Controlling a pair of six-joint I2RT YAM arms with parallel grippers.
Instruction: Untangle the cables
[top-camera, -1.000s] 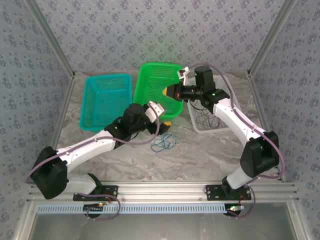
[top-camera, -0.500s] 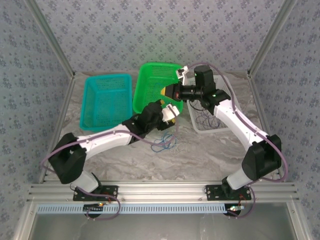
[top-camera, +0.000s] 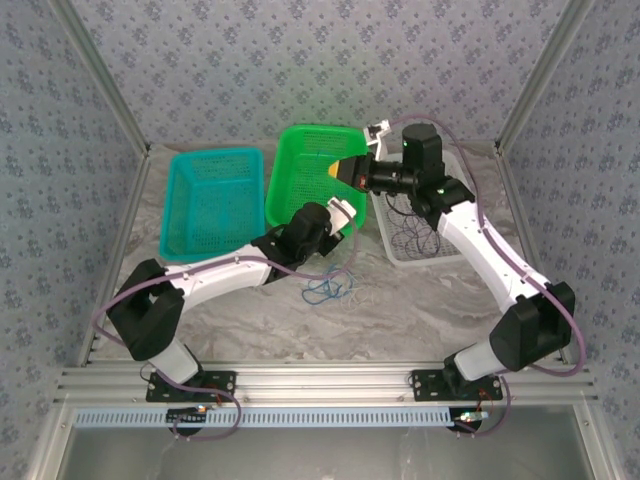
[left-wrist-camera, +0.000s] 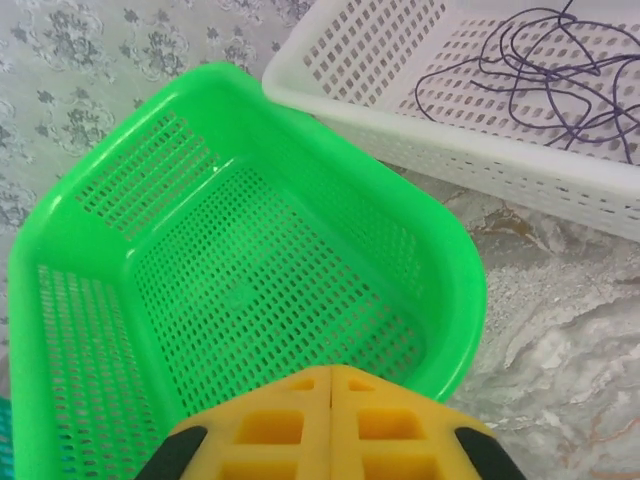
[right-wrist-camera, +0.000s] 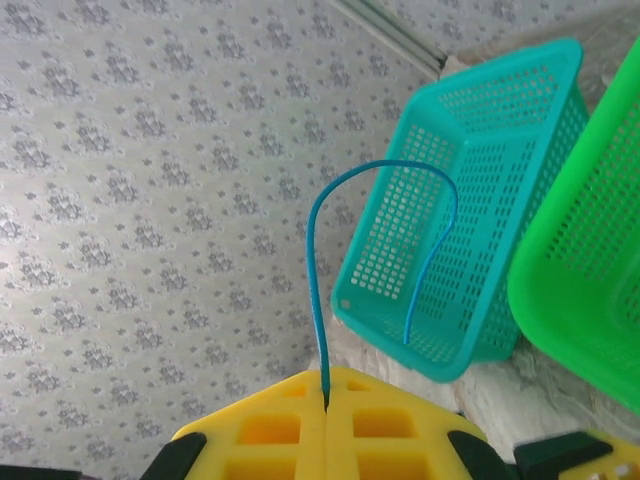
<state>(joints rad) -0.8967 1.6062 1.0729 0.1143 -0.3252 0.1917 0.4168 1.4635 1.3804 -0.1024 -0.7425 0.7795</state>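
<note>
Right wrist: thin blue cable (right-wrist-camera: 385, 163) arches, pinched btwn fingers (right-wrist-camera: 270, 425).

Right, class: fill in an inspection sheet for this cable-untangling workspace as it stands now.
Surface: marbled tabletop.
Job's things: blue cable loops on the tabletop; dark purple cable in the white basket.
Clutter: green basket and teal basket, nothing seen inside.
Grippers: left gripper shut, nothing seen between its fingers; right gripper shut on a blue strand.
Cables: thick purple arm cables along both arms.
Surroundings: floral-patterned walls, aluminium frame.
</note>
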